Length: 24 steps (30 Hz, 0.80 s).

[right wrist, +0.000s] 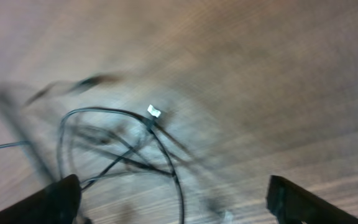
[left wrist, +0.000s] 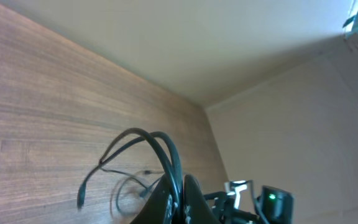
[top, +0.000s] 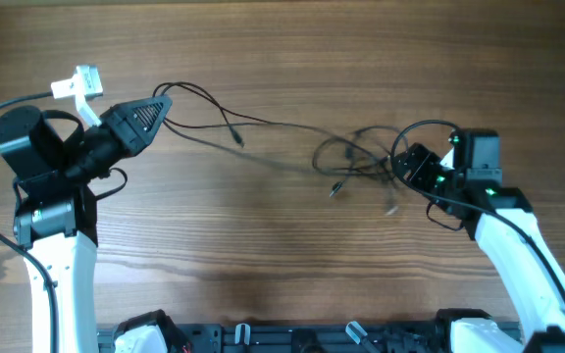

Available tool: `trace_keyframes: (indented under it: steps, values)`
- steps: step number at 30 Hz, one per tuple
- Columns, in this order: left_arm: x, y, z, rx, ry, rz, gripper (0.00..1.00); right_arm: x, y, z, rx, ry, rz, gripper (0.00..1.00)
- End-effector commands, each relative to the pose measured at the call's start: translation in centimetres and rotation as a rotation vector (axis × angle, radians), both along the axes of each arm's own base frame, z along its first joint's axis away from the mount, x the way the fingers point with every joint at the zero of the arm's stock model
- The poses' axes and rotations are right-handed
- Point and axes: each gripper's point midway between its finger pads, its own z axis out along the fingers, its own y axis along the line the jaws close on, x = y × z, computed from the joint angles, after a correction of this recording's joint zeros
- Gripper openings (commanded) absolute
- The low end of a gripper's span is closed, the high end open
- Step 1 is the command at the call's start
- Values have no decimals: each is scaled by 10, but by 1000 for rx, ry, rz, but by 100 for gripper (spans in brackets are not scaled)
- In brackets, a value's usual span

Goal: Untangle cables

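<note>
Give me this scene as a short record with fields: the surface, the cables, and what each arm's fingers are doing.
surface: brown wood-grain table
cables: thin black flexible cables, in a loose tangle right of centre, with strands running left across the table
left gripper: fingers shut on a loop of the cables, far left
right gripper: fingers open, at the tangle's right edge
plug: small silvery plug tip inside the tangle
image quality: right wrist view is blurred
</note>
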Motion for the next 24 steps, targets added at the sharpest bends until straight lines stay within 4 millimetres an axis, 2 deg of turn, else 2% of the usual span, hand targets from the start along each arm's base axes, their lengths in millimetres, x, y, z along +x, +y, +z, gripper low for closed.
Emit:
trace_keyframes:
  steps: [1,4,5,7,8,9,10,17,21,22,24]
  values:
    - [-2,3,2,-1,14,18,4,-1,11,14,16,-66,103,100]
    - [-6,0,-9,-20,80,14,5,-6,36,21,120,-86,221,100]
    - [-8,-4,-13,-26,107,7,10,-7,48,27,154,-118,299,100]
    - [-10,-9,-25,-17,169,20,39,-11,63,36,214,-152,392,100]
    - [-10,-10,-35,2,210,49,62,-13,67,38,235,-152,404,100]
    - [-9,-10,-45,27,253,80,91,-14,68,38,244,-150,409,100]
    - [-9,-11,-54,51,288,105,100,-15,71,39,257,-151,418,100]
    - [-4,-44,-124,247,494,150,100,-21,86,39,269,-138,462,100]
    - [-2,-84,-156,284,547,35,94,-26,98,39,270,-131,503,100]
    - [-2,-93,-163,294,555,10,86,-28,100,38,270,-130,511,100]
    - [-5,-113,-177,315,573,-45,40,-29,101,38,271,-123,515,100]
